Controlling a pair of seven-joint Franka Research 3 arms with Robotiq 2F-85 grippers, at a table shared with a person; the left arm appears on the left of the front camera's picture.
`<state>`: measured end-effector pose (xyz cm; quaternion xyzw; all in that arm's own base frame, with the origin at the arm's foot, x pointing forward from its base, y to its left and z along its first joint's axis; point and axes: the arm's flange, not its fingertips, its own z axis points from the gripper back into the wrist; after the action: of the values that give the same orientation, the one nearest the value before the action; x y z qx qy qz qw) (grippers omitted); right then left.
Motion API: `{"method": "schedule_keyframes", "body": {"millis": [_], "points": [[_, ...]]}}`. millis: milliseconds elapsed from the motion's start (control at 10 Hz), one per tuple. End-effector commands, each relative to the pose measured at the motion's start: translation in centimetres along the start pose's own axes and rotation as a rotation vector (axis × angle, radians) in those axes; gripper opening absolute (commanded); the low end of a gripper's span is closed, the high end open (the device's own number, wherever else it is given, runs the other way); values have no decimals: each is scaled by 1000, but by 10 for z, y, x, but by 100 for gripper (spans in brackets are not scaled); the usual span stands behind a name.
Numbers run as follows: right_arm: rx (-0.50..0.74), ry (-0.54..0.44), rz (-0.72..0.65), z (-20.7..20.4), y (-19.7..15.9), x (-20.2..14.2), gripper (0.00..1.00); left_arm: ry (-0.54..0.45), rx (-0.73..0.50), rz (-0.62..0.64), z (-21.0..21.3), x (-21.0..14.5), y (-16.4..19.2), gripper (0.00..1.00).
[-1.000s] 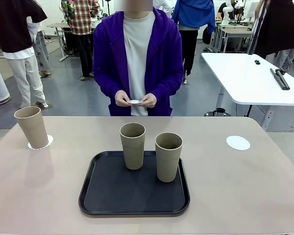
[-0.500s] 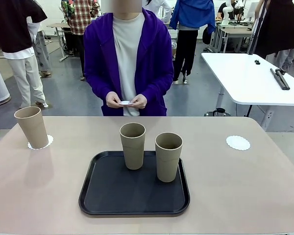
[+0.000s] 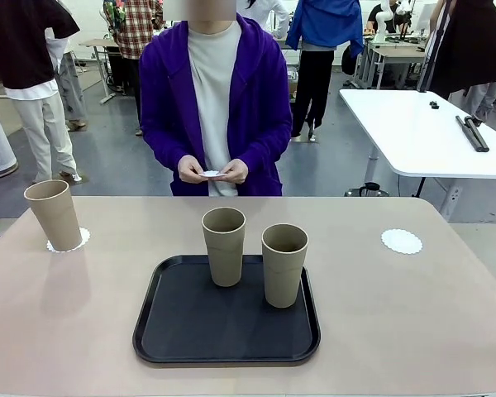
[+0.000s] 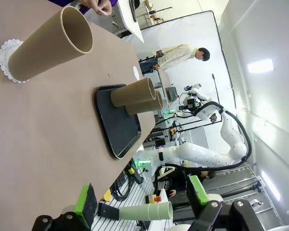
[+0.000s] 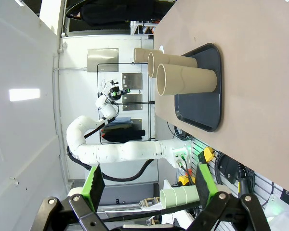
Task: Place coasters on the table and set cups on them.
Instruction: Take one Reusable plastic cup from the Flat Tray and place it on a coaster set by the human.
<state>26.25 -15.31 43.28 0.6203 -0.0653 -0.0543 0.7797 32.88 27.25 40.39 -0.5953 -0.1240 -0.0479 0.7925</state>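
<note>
**Front view.** The table (image 3: 66, 331) has a plain beige top, with a black tray (image 3: 174, 331) at its centre. The middle cup (image 3: 224, 246) and right cup (image 3: 284, 265) stand on the tray, close together but apart. Both are matte tan, tapered and handleless, with mouths up and long axes vertical. The left cup (image 3: 54, 215) stands upright on the left coaster (image 3: 81, 238), near the table's far left corner. The right coaster (image 3: 401, 241), white with a scalloped edge, lies flat and bare toward the far right. A person (image 3: 223, 99) at the far side pinches the held coaster (image 3: 212, 173) between both hands, above the far edge.

**Left wrist view.** The left gripper (image 4: 142, 199) has its fingers spread wide. The picture is rolled, so the cups appear sideways. The left cup (image 4: 50, 45) is nearest, its mouth toward picture right and its base on the left coaster (image 4: 5, 53).

**Right wrist view.** The right gripper (image 5: 148, 185) has its fingers spread wide. The tray (image 5: 207, 110) is ahead, and the cups on it have their mouths toward picture left.
</note>
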Motion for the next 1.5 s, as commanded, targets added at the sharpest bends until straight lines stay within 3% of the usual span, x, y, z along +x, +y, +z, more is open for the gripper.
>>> {"method": "schedule_keyframes", "body": {"millis": [0,200,400,600,700,900,1100,1400], "points": [[-59,11,34,-2,13,9,100,-8,-5,0,3,1,-2,100],[-236,80,117,-18,50,45,100,-8,-5,0,3,1,-2,100],[-503,137,326,-56,90,71,100,-8,-5,0,3,1,-2,100],[-776,274,525,-105,122,81,100,-8,-5,0,3,1,-2,100],[-849,319,610,-133,135,77,100,-8,-5,0,3,1,-2,100],[-975,477,760,-190,142,61,100,-8,-5,0,3,1,-2,100],[-1095,584,853,-238,128,54,100,-8,-5,0,3,1,-2,100],[-1051,701,913,-274,108,43,100,-8,-5,0,3,1,-2,100]]}}
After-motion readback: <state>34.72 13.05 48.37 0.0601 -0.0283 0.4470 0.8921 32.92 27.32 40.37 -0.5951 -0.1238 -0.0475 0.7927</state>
